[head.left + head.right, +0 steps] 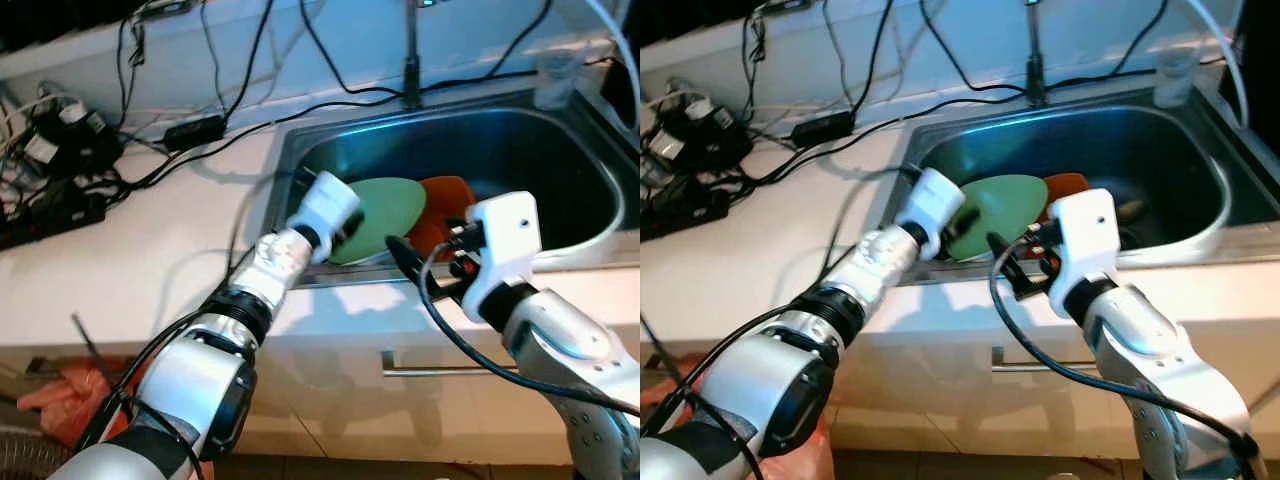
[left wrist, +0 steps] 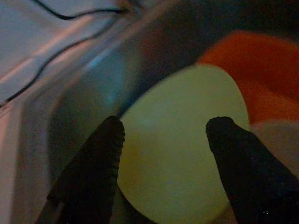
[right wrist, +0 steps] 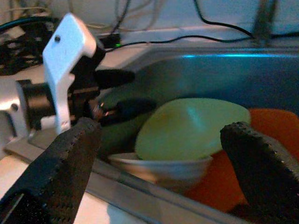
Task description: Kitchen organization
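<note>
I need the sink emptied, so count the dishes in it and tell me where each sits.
3 in view. A green plate leans at the sink's left, an orange plate is just behind it to the right, and a pale bowl sits under the green plate. More may be hidden beneath.

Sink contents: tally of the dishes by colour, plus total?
Green plate: 1
Orange plate: 1
Pale bowl, under the green plate: 1
Total: 3 visible in the sink. Left gripper is open at the green plate; right gripper is open at the sink's near rim.
</note>
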Tool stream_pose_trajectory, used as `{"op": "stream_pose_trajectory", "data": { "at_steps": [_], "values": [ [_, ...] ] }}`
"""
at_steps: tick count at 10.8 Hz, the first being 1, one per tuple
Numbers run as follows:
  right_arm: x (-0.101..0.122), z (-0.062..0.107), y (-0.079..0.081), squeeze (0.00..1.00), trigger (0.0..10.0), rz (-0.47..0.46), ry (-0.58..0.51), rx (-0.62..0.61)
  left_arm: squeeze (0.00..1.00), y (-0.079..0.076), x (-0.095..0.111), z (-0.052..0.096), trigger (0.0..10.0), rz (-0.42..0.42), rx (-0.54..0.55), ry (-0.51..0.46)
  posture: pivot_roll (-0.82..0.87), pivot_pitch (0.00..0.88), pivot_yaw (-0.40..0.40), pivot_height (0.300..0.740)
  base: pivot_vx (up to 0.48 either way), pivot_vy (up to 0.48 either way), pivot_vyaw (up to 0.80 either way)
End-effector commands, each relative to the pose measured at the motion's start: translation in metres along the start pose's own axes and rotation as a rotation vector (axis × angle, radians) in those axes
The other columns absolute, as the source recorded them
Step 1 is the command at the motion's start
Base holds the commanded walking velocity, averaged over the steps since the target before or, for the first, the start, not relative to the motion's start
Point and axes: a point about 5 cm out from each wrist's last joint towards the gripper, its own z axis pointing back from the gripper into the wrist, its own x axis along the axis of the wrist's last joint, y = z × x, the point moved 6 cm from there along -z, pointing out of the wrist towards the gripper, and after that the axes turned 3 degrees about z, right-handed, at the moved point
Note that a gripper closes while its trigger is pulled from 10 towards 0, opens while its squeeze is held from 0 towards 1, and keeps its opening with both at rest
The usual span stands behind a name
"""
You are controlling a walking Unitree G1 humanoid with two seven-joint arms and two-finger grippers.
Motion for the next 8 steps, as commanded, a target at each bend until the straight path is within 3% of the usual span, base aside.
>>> {"op": "stream_pose_trajectory", "data": {
  "at_steps": [1, 4, 6, 8],
  "values": [
    [0.001, -0.004, 0.007, 0.00, 10.0, -0.001, -0.003, 0.034, 1.00, 0.016, -0.003, 0.006, 10.0, 0.045, 0.044, -0.016, -0.26, 0.000, 0.194, 0.740, 0.000, 0.000, 0.00],
    [0.002, -0.011, 0.003, 0.00, 10.0, 0.016, -0.016, 0.016, 1.00, 0.036, 0.017, 0.013, 10.0, 0.134, 0.104, -0.142, -0.23, 0.000, 0.178, 0.740, 0.000, 0.000, 0.00],
    [0.003, -0.019, -0.005, 0.00, 10.0, 0.030, -0.039, -0.040, 1.00, 0.054, 0.047, 0.028, 10.0, 0.164, 0.159, -0.283, -0.18, 0.000, 0.154, 0.740, 0.000, 0.000, 0.00],
    [0.007, -0.028, -0.001, 0.00, 10.0, 0.033, -0.064, -0.042, 1.00, 0.053, 0.055, 0.050, 10.0, 0.188, 0.204, -0.341, -0.14, 0.000, 0.131, 0.740, 0.000, 0.000, 0.00]
  ]
}}
